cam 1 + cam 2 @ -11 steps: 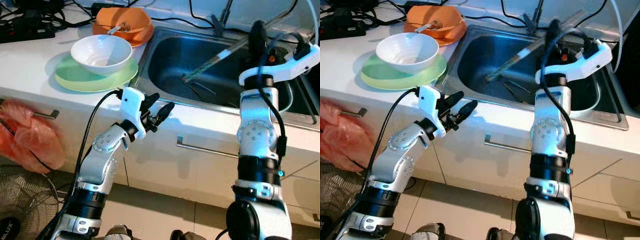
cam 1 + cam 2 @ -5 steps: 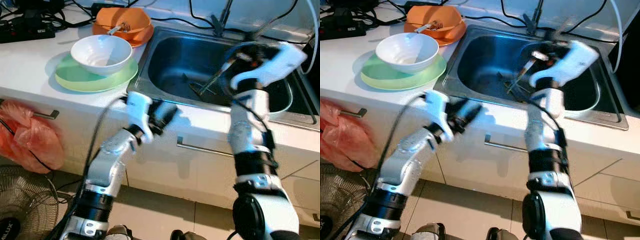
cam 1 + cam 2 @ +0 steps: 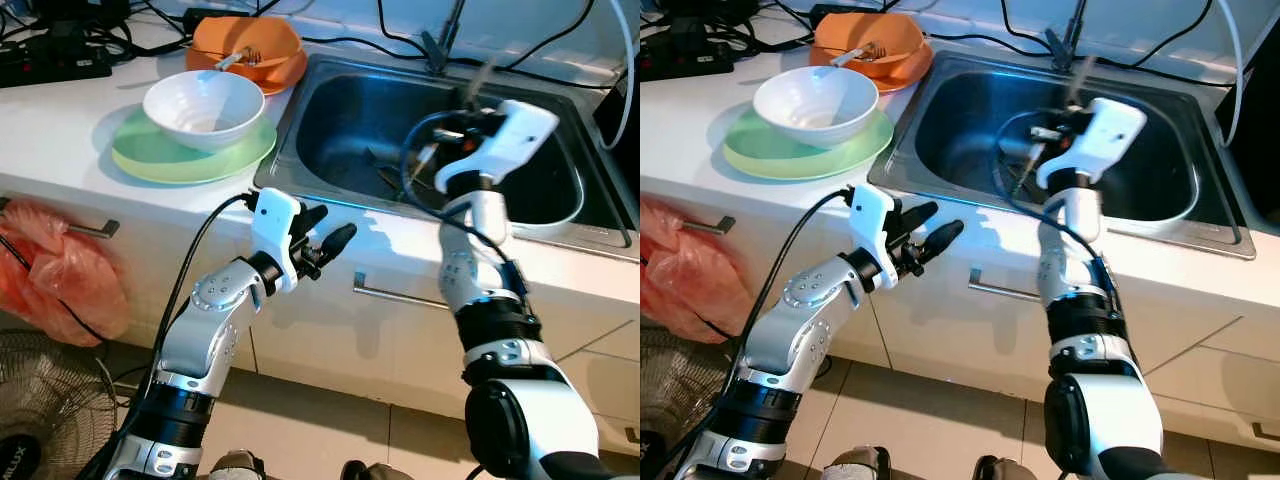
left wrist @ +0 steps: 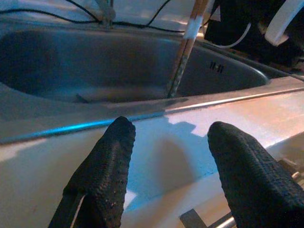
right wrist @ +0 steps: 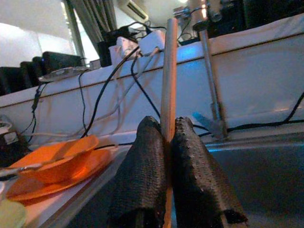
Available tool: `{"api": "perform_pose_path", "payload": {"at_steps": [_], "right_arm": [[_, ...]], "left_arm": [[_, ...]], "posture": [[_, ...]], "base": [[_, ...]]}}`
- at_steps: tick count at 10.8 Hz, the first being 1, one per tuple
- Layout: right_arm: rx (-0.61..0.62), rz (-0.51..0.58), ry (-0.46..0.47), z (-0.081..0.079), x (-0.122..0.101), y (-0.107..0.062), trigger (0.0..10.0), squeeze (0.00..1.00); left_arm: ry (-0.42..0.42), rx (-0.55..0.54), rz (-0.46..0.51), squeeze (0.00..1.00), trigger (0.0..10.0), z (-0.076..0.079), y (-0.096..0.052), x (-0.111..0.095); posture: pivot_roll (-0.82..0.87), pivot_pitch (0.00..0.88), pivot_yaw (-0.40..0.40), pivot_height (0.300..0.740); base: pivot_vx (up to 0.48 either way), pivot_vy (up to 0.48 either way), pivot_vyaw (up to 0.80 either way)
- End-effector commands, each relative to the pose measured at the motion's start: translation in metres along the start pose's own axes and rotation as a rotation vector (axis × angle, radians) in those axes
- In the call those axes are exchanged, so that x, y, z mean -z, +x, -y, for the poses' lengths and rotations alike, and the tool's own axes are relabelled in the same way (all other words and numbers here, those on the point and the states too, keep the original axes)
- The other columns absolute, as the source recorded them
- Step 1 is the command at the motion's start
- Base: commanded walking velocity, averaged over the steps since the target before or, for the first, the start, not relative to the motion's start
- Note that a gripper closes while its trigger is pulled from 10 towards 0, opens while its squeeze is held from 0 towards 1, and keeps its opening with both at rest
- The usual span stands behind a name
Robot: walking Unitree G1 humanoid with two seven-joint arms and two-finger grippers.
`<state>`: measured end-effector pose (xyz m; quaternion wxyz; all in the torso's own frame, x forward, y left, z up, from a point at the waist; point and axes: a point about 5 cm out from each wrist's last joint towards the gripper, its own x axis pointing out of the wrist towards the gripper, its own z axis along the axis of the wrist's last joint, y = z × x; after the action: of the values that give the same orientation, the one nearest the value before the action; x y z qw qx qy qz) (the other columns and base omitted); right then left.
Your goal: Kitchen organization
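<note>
Chopsticks (image 5: 168,71) clamped between the two black fingers of the right claw (image 5: 166,156), held over the basin of the steel sink (image 3: 330,110). The right wrist view shows the pale wooden shaft pinched at mid-length, running up past the fingertips toward the faucet (image 5: 209,66); the left wrist view shows the lower part of the same sticks (image 4: 183,52) dipping behind the sink's near rim, so the grip appears chosen to keep them roughly upright and clear of the steel walls. Whether one stick or a pair is gripped cannot be told from the right wrist view. More utensils (image 3: 385,172) lie on the sink floor beneath, too dim to identify.

Left claw (image 3: 322,235), fingers apart and holding nothing, hovers in front of the counter (image 3: 60,120) edge, just outside the near rim of the sink and above the cabinet handle (image 3: 395,295). Its position suggests a standby pose, kept out of the working arm's path.

On the counter to the robot's left, a white bowl (image 3: 203,105) sits nested on a green plate (image 3: 150,160); behind it an orange bowl (image 3: 245,45) rests on an orange plate and holds a utensil. These stacks look like the likely sorting area, but the step in hand is probably lowering the chopsticks into the sink. An orange plastic bag (image 3: 55,275) hangs from a drawer handle below.
</note>
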<state>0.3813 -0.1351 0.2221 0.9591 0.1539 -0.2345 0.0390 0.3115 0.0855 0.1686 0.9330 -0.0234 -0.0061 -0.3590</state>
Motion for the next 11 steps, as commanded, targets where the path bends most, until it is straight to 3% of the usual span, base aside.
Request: {"api": "perform_pose_path", "payload": {"at_steps": [1,9,10,11], "right_arm": [[-0.010,0.004,-0.018,0.000,0.001,0.001,10.0,0.00],[-0.052,-0.110,-0.040,0.000,0.031,-0.013,10.0,0.00],[-0.056,-0.125,-0.036,0.000,0.035,-0.015,10.0,1.00],[-0.065,-0.129,-0.035,-0.001,0.036,-0.016,10.0,1.00]], "left_arm": [[0.030,-0.004,0.000,0.00,10.0,0.000,0.001,-0.006],[0.046,0.009,-0.007,0.00,10.0,0.000,-0.001,-0.007],[0.049,0.008,-0.013,0.00,10.0,0.000,-0.001,-0.006],[0.047,0.009,-0.013,0.00,10.0,0.000,-0.001,-0.006]], "posture": [[0.23,0.114,-0.064,0.740],[0.23,0.105,-0.059,0.740],[0.24,0.105,-0.059,0.740],[0.24,0.105,-0.059,0.740]], "base": [[0.000,0.000,0.00],[0.000,0.000,0.00],[0.000,0.000,0.00],[0.000,0.000,0.00]]}}
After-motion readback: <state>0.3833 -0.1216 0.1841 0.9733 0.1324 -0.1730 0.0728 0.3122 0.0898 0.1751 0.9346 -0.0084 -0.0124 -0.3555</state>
